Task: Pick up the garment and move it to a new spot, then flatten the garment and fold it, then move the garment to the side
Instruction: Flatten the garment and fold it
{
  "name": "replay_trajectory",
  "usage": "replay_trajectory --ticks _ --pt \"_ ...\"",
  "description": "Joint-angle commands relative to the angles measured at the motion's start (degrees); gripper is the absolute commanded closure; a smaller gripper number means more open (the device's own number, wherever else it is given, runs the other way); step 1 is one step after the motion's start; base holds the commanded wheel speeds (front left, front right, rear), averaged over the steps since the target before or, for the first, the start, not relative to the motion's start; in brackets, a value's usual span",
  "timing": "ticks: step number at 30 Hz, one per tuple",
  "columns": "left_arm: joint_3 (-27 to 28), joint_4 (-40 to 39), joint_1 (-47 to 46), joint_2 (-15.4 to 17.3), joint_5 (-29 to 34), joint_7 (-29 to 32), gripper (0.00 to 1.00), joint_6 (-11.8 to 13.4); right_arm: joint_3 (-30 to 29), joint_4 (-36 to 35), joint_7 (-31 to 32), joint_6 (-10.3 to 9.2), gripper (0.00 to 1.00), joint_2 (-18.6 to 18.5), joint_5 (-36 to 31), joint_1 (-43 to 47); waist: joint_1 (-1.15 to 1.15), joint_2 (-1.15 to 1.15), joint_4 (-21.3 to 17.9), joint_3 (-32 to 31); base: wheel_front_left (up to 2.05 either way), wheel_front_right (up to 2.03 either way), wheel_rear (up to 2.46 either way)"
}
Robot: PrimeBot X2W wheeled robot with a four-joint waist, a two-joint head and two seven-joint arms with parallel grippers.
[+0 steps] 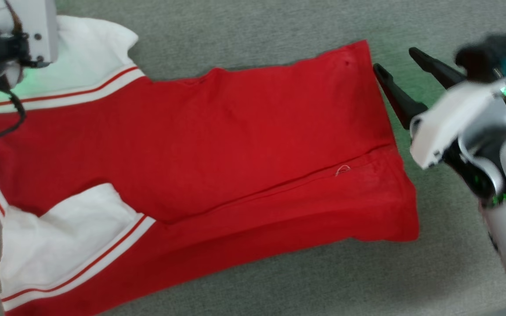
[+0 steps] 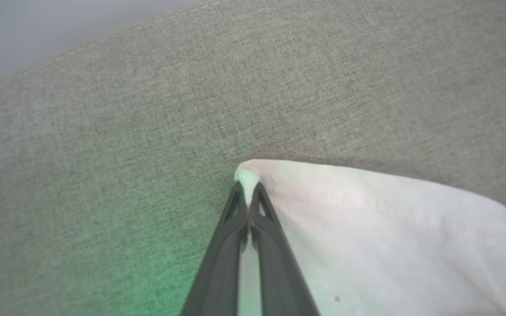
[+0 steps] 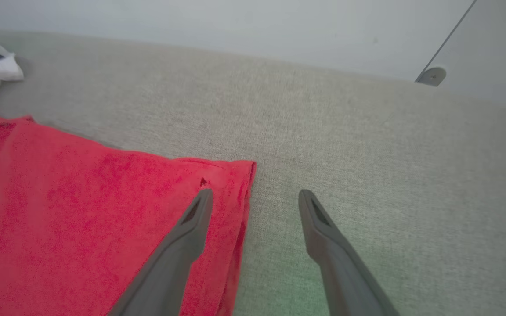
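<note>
My left gripper (image 2: 247, 188) pinches shut on the corner of a white sleeve (image 2: 389, 237) of the garment (image 1: 218, 145), which lies spread across the grey fabric surface (image 1: 244, 35) (red body flat, a second white sleeve (image 1: 68, 237) folded in at its near edge). My right gripper (image 3: 255, 197) hovers wide apart and empty at the hem's far corner, one finger against red cloth, the other against bare fabric.

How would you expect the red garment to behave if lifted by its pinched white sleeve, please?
Probably floppy: the garment lies limp in soft folds, so it should drape from the left claw. Likely light: a thin sleeve corner alone sits pinched there.
</note>
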Motion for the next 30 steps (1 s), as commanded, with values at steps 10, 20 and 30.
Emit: replay_trajectory --ticks 10,20,30 --pt "-1.14 2.79 0.97 -3.49 0.51 -0.82 1.00 -1.63 11.57 21.40 19.11 -0.06 1.00 2.05 9.72 -15.39 0.00 0.00 1.99 1.01 0.00 0.00 0.00" --pt "-0.66 4.45 0.87 -5.17 -0.07 -3.87 1.00 -3.09 17.23 28.45 19.04 -0.07 1.00 -1.29 16.52 -20.78 0.00 0.00 4.75 -1.45 0.00 0.00 0.00" --pt "-0.13 1.32 1.18 -4.87 -1.60 -6.29 1.00 -4.22 22.28 25.47 10.70 -0.07 1.00 -8.84 19.92 -18.29 0.00 0.00 10.21 -9.33 0.00 0.00 0.00"
